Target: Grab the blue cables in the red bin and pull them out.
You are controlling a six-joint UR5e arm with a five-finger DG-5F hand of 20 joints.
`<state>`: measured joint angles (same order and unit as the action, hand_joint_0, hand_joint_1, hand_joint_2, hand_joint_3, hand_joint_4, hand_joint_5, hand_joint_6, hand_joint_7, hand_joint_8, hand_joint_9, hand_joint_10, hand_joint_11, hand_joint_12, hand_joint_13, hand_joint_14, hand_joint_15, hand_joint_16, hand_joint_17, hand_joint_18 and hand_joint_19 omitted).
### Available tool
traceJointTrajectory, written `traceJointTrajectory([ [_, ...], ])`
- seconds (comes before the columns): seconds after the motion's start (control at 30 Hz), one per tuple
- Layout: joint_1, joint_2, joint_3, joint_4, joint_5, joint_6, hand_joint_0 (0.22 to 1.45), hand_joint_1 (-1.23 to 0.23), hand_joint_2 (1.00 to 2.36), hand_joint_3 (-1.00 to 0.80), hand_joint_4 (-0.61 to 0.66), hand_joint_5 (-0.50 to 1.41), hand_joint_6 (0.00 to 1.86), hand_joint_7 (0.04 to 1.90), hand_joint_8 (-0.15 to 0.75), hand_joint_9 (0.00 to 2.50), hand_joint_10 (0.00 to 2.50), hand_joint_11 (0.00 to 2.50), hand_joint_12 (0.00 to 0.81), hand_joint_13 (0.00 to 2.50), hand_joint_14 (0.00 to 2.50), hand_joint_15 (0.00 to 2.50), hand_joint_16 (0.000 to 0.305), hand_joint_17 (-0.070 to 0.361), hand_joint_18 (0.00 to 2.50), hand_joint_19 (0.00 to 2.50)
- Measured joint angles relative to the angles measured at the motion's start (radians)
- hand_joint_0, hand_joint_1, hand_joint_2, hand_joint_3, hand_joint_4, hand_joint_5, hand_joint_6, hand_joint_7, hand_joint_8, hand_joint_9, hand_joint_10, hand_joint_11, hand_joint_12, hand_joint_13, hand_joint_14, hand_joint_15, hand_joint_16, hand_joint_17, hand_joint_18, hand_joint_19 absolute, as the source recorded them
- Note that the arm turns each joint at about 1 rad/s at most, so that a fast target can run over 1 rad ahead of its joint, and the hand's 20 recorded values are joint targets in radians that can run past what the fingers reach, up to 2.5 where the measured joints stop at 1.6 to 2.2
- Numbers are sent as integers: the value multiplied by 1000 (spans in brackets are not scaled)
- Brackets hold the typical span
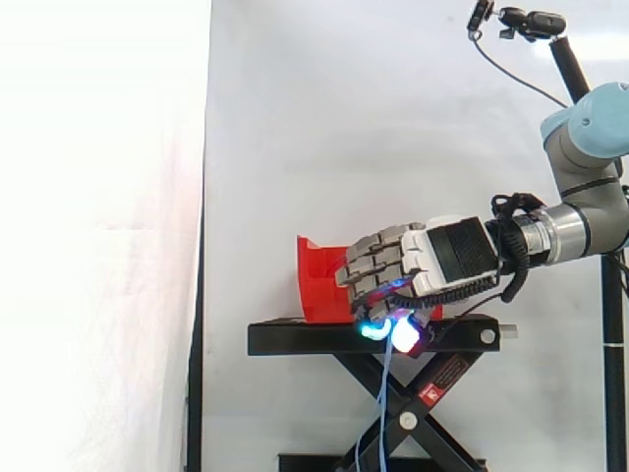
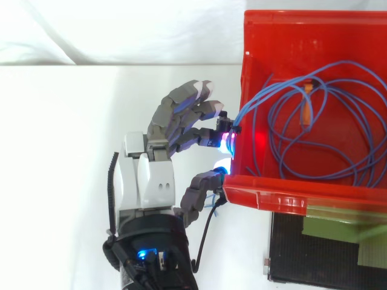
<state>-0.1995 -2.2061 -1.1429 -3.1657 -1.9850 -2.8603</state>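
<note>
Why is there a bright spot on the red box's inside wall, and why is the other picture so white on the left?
Top view: the hand's glowing fingertips, pinching the blue cables, seem to shine through the red bin's wall. Side view: strong light washes out the curtain on the left.

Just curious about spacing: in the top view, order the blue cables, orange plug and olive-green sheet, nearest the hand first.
1. Thin blue cables: pinched at the hand's fingertips, red bin's left edge.
2. Small orange plug: mid-bin.
3. Flat olive-green sheet: lower right.
</note>
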Motion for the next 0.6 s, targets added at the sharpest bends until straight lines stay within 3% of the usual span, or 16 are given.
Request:
traceJointTrajectory([
  [0.6, 7, 0, 0, -9, 0, 0, 918, -766, 1000, -1000, 51, 930, 633, 575, 218, 903, 21, 554, 286, 723, 16, 399, 34, 75, 532, 546],
])
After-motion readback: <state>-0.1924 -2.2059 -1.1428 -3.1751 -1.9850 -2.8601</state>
